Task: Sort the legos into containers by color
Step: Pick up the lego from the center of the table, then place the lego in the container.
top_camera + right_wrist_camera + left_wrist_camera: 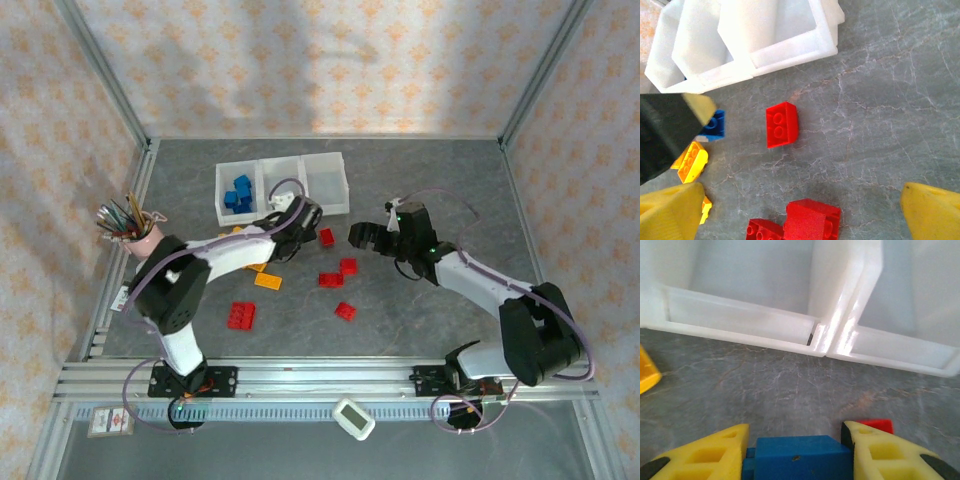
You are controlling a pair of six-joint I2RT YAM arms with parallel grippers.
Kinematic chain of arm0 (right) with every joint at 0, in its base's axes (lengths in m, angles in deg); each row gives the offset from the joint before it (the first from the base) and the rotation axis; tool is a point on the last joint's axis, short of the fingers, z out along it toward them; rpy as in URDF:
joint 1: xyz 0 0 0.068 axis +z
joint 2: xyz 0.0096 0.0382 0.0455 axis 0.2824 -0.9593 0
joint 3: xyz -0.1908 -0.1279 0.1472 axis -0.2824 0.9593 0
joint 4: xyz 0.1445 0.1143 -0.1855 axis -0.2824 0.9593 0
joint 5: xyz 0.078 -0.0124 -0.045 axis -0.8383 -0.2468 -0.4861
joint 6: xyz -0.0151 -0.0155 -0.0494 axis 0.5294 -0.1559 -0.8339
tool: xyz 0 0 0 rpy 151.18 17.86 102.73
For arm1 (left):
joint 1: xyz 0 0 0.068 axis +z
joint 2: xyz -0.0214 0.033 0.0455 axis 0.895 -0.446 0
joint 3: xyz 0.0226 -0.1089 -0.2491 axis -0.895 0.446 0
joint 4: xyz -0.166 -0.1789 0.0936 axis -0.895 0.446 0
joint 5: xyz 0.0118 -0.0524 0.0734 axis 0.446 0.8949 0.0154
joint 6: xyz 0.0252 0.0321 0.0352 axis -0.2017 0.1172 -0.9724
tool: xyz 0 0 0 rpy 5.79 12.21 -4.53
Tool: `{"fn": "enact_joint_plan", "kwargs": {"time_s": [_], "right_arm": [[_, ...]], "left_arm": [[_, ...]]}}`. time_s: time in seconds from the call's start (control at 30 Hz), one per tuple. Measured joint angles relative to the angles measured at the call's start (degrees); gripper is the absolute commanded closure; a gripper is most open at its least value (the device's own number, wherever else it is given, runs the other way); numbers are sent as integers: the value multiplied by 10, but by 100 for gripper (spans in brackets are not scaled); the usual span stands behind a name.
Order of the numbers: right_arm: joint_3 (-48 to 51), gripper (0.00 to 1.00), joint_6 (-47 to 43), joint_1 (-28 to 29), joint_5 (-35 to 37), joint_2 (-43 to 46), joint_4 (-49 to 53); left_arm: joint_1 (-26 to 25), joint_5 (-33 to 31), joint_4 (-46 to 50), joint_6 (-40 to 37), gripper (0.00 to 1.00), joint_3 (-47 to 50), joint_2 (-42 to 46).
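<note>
Blue legos (pixel 238 193) in left container (pixel 221 196), left end effector (pixel 795 439) gripping blue lego (pixel 800 458), right (pixel 801 205) splayed

Overhead plus wrist close-ups; containers (pixel 326 181) shared

The containers (pixel 840 325) are glossy, translucent white plastic. The blue lego (pixel 800 455) and red legos (pixel 781 124) are smooth, satiny plastic. The table (pixel 880 100) is matt, grey, marble-veined. The rails (pixel 300 375) are ribbed bare metal.

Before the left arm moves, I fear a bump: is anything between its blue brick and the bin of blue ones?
Nothing visible lies between the blue brick in the left hand and the tray; only its near wall must be cleared.
</note>
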Motion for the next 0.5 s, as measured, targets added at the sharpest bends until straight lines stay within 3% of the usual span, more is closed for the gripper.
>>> {"fn": "enact_joint_plan", "kwargs": {"time_s": [0.23,0.37,0.5], "right_arm": [[-16,0,-12,7,-9,7,15],[-27,0,-12,44,-3,-3,19],[-56,0,-12,76,-2,-35,15]], "left_arm": [[30,-47,23,-28,65,30,121],[94,-66,29,-58,65,21,137],[162,-77,38,-86,65,-22,98]]}}
